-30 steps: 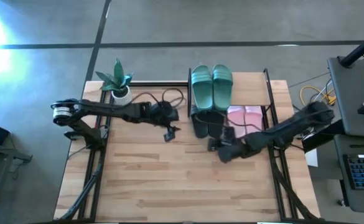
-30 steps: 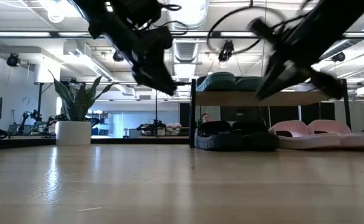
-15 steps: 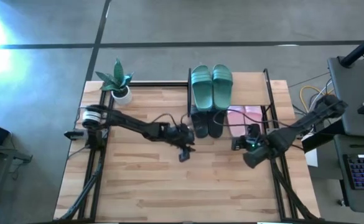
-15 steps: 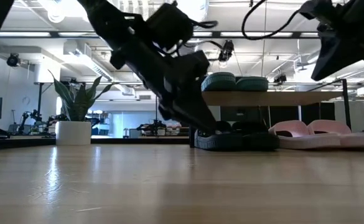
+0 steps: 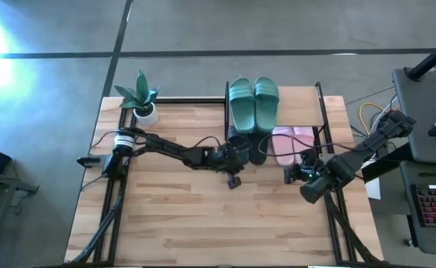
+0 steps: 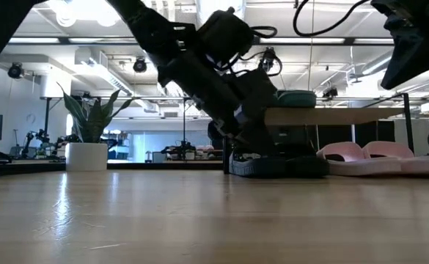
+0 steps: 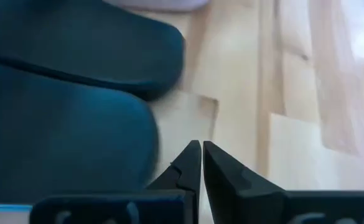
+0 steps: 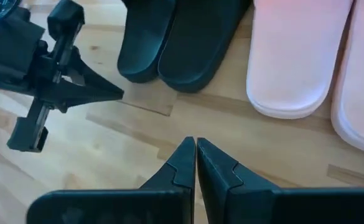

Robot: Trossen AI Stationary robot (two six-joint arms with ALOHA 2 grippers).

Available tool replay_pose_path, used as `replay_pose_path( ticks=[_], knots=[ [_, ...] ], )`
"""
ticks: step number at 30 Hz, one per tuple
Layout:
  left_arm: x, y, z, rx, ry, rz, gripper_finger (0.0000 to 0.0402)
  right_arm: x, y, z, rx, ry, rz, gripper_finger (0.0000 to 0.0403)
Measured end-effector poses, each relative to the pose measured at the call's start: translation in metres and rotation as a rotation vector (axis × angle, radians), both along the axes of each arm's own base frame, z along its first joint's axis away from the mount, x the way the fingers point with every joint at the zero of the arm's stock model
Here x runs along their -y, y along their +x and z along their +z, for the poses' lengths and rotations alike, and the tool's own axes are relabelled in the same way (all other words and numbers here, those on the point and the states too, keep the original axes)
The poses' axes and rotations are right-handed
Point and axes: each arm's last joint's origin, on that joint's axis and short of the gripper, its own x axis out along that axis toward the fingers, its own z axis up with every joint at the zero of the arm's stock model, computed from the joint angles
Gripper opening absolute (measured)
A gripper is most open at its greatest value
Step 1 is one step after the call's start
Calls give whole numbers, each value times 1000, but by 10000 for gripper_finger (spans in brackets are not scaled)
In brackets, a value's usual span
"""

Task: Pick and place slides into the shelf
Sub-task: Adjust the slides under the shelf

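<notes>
The shelf (image 5: 301, 106) stands at the table's far right. A teal pair of slides (image 5: 253, 103) lies on its top board. Below, a black pair (image 5: 247, 149) and a pink pair (image 5: 292, 141) lie side by side, with their heels sticking out toward the near edge. My left gripper (image 5: 232, 165) is shut, its tips (image 8: 121, 94) just in front of the left black slide's heel (image 7: 76, 137); a strip of bare wood shows between them. My right gripper (image 8: 196, 146) is shut and empty, raised near the pink pair's heels (image 8: 294, 93).
A potted plant (image 5: 143, 100) stands at the far left corner. The near half of the tabletop (image 5: 203, 219) is bare wood. A desk with a keyboard (image 5: 435, 205) stands beyond the right edge.
My left gripper has swept from the table's middle toward the right and down, ending at the black slides' heels. My right gripper has drawn back from the black pair toward the table's right edge and risen.
</notes>
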Motion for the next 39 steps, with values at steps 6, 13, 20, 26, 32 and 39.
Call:
replay_pose_path(
  ticks=[6,13,20,26,32,39],
  knots=[
    [-3,10,-15,-33,30,9,3,1,-6,0,-35,-33,13,9],
    [-32,10,-12,-40,285,328,3,2,-7,-1,-48,-46,13,8],
    [-33,14,-3,-9,204,244,3,1,-7,-1,-65,-17,20,8],
    [3,5,17,-24,153,97,3,-5,-2,-13,-59,111,48,8],
    [28,-24,38,-143,191,47,3,-7,11,-53,102,212,32,8],
    [37,-61,53,-151,223,50,3,3,39,-95,240,70,159,8]
  ],
)
